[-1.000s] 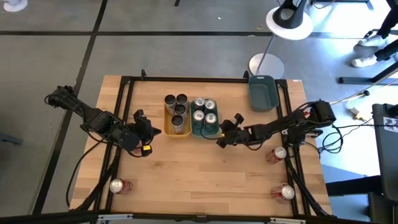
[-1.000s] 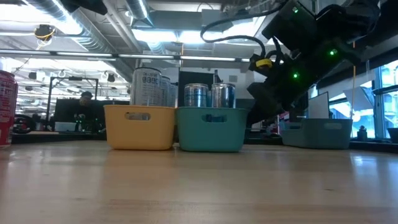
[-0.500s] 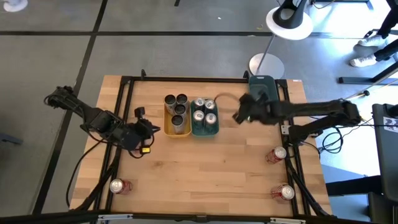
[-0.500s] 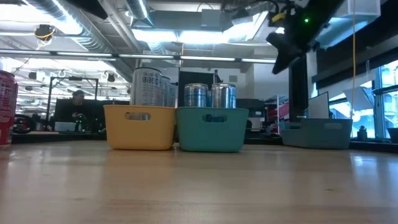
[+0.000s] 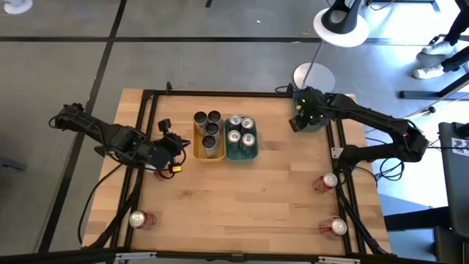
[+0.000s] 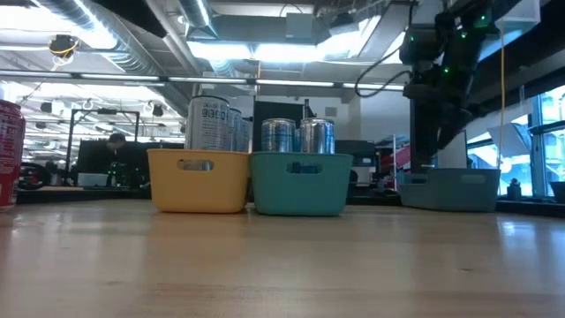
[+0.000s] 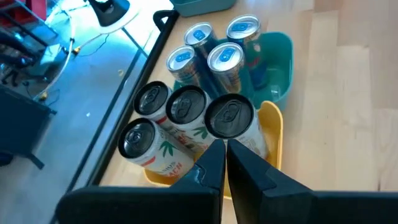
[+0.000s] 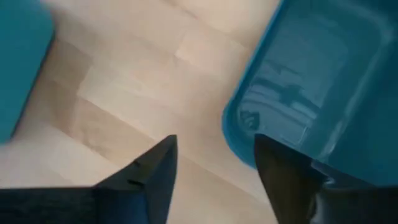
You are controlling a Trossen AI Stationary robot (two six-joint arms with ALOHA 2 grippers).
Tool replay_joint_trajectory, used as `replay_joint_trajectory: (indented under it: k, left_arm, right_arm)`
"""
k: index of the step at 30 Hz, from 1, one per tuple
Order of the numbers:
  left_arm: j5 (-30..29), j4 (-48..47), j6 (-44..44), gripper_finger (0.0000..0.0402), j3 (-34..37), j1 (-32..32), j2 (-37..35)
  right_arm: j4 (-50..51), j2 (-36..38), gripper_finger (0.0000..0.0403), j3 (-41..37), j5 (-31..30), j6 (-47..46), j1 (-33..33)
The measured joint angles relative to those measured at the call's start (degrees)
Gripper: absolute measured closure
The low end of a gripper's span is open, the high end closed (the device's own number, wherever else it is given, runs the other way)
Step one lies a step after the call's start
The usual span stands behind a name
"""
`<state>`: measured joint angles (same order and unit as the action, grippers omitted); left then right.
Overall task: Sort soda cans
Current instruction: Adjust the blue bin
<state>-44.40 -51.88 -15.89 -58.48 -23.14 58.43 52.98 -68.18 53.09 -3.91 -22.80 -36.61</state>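
Observation:
Four dark cans (image 5: 208, 128) stand upright in the yellow tray (image 5: 196, 152), and four silver-teal cans (image 5: 241, 130) stand in the teal tray (image 5: 254, 152) beside it. Both sets also show in the left wrist view, the dark cans (image 7: 186, 118) and the silver-teal cans (image 7: 214, 46). Four red cans lie on the table: one near left (image 5: 138, 218), two near right (image 5: 327, 182) (image 5: 337, 227), one partly hidden under my left arm. My left gripper (image 5: 178, 150) is shut and empty, just left of the yellow tray. My right gripper (image 5: 296, 122) is open and empty over the near left corner of the empty blue-grey tray (image 5: 314, 110).
A black frame (image 5: 220, 94) runs around the table's edges. The table's middle and near part is bare wood (image 5: 242, 198). In the low view a red can (image 6: 7, 150) stands at the left, and the blue-grey tray (image 6: 446, 190) is to the right of the teal one.
My right gripper has gone from beside the teal tray's near right corner up and toward the table's far right, and now hangs over the blue-grey tray's near left corner. The cans and trays have stayed where they were.

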Motion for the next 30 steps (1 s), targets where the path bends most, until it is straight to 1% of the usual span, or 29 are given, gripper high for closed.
replay_joint_trajectory:
  k: [3, 6, 10, 12, 14, 18, 20, 22, 27, 30]
  left_arm:
    - [0.02, 0.08, -1.56, 0.0391, 0.00, -0.04, 0.00]
    - [0.02, 0.31, -2.00, 0.0391, 0.01, -0.04, 0.00]
    - [0.02, 0.28, -2.05, 0.0391, 0.00, -0.04, 0.00]
    - [0.02, 0.28, -2.14, 0.0391, 0.00, -0.04, 0.00]
    - [0.02, 0.28, -2.68, 0.0391, 0.00, -0.04, 0.00]
    - [0.02, 0.26, -3.25, 0.0391, 0.00, -0.06, 0.00]
    - [0.02, 0.27, -3.25, 0.0391, 0.00, -0.07, 0.00]
    - [0.02, 0.31, -3.25, 0.0391, 0.00, -0.04, 0.00]
    - [0.02, 0.51, -3.25, 0.0391, 0.00, -0.04, 0.00]
    - [0.02, 0.76, -3.25, 0.0391, 0.00, -0.04, 0.00]
  right_arm:
    - [0.88, 0.00, 0.0167, -1.08, 1.38, 2.76, -0.23]
    - [0.65, 0.02, 0.0153, -2.16, -0.08, 7.67, -0.20]
    - [0.00, -0.55, 0.0151, -4.72, -0.71, 15.80, -0.17]
    - [0.03, -0.87, 0.0150, -6.16, -2.20, 19.27, -0.16]
    - [-0.03, -1.32, 0.0150, -7.43, -4.07, 21.63, -0.16]
    - [-1.77, -1.55, 0.0153, -9.69, -4.60, 24.72, -0.16]
    - [-3.03, -1.57, 0.0166, -10.67, -4.60, 25.66, -0.16]
    - [-4.14, -1.57, 0.0188, -11.29, -4.60, 26.35, -0.16]
    - [-4.79, -1.57, 0.0260, -11.62, -4.35, 27.80, -0.16]
    - [-5.86, -1.57, 0.0306, -11.62, -2.50, 27.75, -0.16]
